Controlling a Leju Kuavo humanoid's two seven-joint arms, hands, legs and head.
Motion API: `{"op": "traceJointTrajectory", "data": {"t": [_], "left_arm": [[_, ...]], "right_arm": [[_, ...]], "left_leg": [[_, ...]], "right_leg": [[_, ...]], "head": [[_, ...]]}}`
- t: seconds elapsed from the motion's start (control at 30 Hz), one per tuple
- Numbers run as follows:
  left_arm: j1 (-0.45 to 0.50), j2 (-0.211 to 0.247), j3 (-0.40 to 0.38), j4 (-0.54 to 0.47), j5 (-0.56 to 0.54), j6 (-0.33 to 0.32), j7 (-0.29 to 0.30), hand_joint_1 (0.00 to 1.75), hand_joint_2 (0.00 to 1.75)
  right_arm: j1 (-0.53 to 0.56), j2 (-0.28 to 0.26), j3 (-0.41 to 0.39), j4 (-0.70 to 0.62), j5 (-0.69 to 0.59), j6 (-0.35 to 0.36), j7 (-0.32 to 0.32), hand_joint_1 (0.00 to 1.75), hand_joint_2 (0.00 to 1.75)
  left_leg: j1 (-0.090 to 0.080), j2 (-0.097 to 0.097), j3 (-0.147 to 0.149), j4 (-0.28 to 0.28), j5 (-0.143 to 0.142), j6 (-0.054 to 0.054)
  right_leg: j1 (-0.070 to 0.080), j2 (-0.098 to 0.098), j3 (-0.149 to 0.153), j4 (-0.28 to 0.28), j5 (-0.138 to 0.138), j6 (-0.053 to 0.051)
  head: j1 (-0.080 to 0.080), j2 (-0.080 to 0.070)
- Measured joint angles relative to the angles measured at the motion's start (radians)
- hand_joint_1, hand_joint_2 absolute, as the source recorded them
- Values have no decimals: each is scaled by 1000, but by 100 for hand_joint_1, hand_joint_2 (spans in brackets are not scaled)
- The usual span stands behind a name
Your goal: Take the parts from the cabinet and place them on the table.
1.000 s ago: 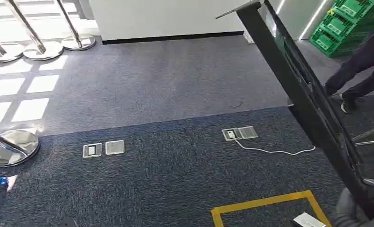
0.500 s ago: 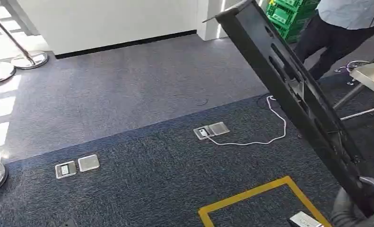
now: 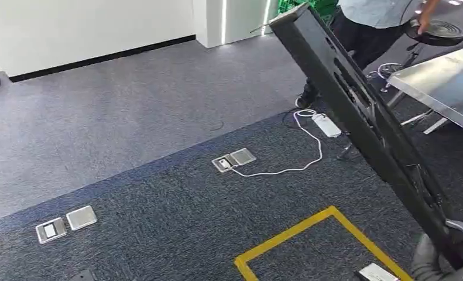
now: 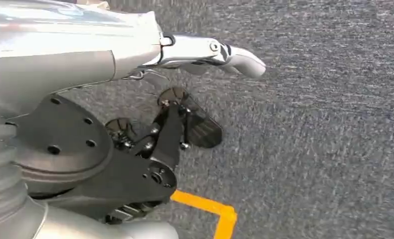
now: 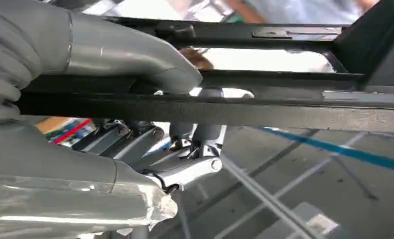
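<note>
Black part carries no readable writing, right hand fingers clamping it; left hand fingers spread.

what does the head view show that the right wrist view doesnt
Only the head view shows the carpet floor with the yellow tape outline, the floor sockets, the white cable and the whole tilted length of the long black part. Only the right wrist view shows, close up, the thumb lying over the bar and the fingers under it. Both show the right hand gripping the black part, a person standing beyond and the metal table.
</note>
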Motion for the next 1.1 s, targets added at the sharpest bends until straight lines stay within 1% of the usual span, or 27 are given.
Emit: {"op": "traceJointTrajectory", "data": {"t": [0.03,0.07,0.1,0.13,0.17,0.27,0.3,0.33,0.37,0.4,0.43,0.47,0.5,0.57,0.6,0.63,0.7,0.77,0.8,0.83,0.87,0.93,0.97,1.0,1.03,1.07,1.1], "left_arm": [[-1,0,0,0,0,-3,0,0,175],[-3,0,0,0,0,-5,0,0,175],[-3,-1,0,0,0,-5,0,0,175],[-3,-1,0,0,0,-5,0,0,175],[-3,-1,0,0,0,-5,0,0,175],[-7,-4,0,0,0,-8,0,0,175],[-9,-3,0,0,0,-9,0,0,175],[-9,-3,0,0,0,-11,0,0,175],[-7,-3,1,0,0,-14,0,0,175],[-4,-3,1,0,0,-14,1,0,175],[-1,-2,2,0,0,-14,1,0,175],[2,-2,2,0,0,-14,1,0,175],[3,-2,2,0,0,-15,1,0,175],[1,-2,2,0,0,-16,1,0,175],[1,-2,3,0,0,-16,1,0,175],[1,-1,3,0,0,-16,3,0,175],[1,-1,3,0,0,-16,6,0,175],[-3,-1,3,0,1,-16,6,0,175],[-6,-3,3,0,1,-17,6,0,175],[-6,-3,3,0,1,-17,6,0,175],[-3,-3,3,0,0,-18,6,0,175],[1,-3,3,0,0,-16,6,0,175],[3,-2,3,0,0,-16,6,0,175],[3,-2,3,0,0,-16,6,0,175],[3,-3,3,0,0,-16,6,0,175],[0,-3,3,0,0,-16,6,0,175],[-2,-4,3,0,0,-16,6,0,175]], "right_arm": [[0,0,-1,0,1,0,0,175,175],[0,0,-1,0,2,0,0,175,175],[-1,0,-1,0,3,0,0,175,175],[-2,0,-1,1,3,0,0,175,175],[-5,0,-2,1,3,0,0,175,175],[-3,0,-5,1,3,0,0,175,175],[-2,2,-5,0,5,-1,0,175,175],[-6,2,-5,1,7,-1,0,175,175],[-8,1,-4,1,7,-1,0,175,175],[-7,1,-5,2,7,-1,0,175,175],[-7,1,-5,3,7,-1,0,175,175],[-7,1,-5,4,7,-1,0,175,175],[-7,1,-5,6,8,-1,0,175,175],[-7,1,-5,7,8,-1,0,175,175],[-7,1,-5,7,8,-1,0,175,175],[-8,1,-5,8,8,-1,0,175,175],[-6,1,-6,8,9,0,3,175,175],[-3,0,-8,8,10,0,4,175,175],[-1,0,-9,8,10,0,4,175,175],[-5,0,-10,7,10,0,4,175,175],[-8,0,-10,7,10,0,4,175,175],[-8,0,-11,7,10,0,4,175,175],[-7,0,-11,8,10,0,4,175,175],[-7,0,-12,8,10,0,7,175,175],[-7,0,-13,8,10,0,7,175,175],[-7,0,-13,8,10,0,7,175,175],[-7,-1,-13,8,11,0,7,175,175]], "left_leg": [[0,11,9,0,-6,-3],[0,21,20,-1,-13,-6],[0,30,27,-3,-19,-12],[-7,37,32,-5,-22,-17],[-8,47,33,-7,-24,-22],[-8,81,54,-26,-29,-38],[-4,35,55,-14,-40,-40],[-3,-8,33,31,-66,-38],[-4,-29,-5,105,-101,-39],[-5,-37,-57,199,-137,-39],[-8,-39,-101,271,-153,-39],[-10,-40,-125,296,-143,-37],[-10,-42,-126,273,-108,-34],[-10,-52,-81,132,-3,-28],[-8,-87,-54,51,45,-26],[-2,-128,-45,26,39,-23],[-7,-120,-39,10,29,-22],[-6,-103,-35,7,29,-12],[-2,-89,-31,4,28,-7],[-1,-79,-26,3,25,-1],[-2,-65,-24,3,22,2],[-2,-36,-20,4,15,4],[-3,-22,-17,4,11,4],[-4,-9,-11,4,7,3],[-5,2,-4,4,1,2],[-7,14,6,3,-4,0],[-8,23,16,2,-10,-2]], "right_leg": [[0,-6,39,-87,54,-2],[2,-25,86,-186,106,-7],[8,-65,116,-245,115,-14],[21,-80,119,-251,106,-21],[22,-71,119,-257,102,-31],[20,-33,124,-275,106,-46],[13,-23,131,-284,110,-50],[10,-13,133,-286,111,-58],[10,-2,133,-286,110,-60],[11,12,135,-286,108,-62],[12,28,136,-285,107,-64],[13,44,139,-285,105,-65],[13,61,143,-285,103,-65],[12,91,155,-283,95,-60],[11,103,157,-279,88,-56],[17,113,154,-268,82,-48],[9,133,143,-266,82,-41],[6,151,142,-268,80,-32],[8,121,142,-258,71,-27],[12,60,124,-220,48,-18],[9,26,88,-150,12,-11],[5,5,8,-3,-43,-3],[3,1,-18,40,-45,-2],[2,0,-18,27,-21,-1],[2,-2,9,-31,22,-3],[5,-10,53,-123,74,-11],[11,-35,97,-213,117,-22]], "head": [[0,0],[0,0],[0,0],[0,0],[-1,0],[-2,0],[-4,0],[-4,0],[-7,0],[-7,0],[-8,0],[-8,0],[-8,0],[-8,0],[-8,0],[-6,0],[-6,0],[-6,0],[-8,0],[2,0],[1,0],[2,0],[1,0],[1,0],[1,0],[1,0],[2,0]]}}
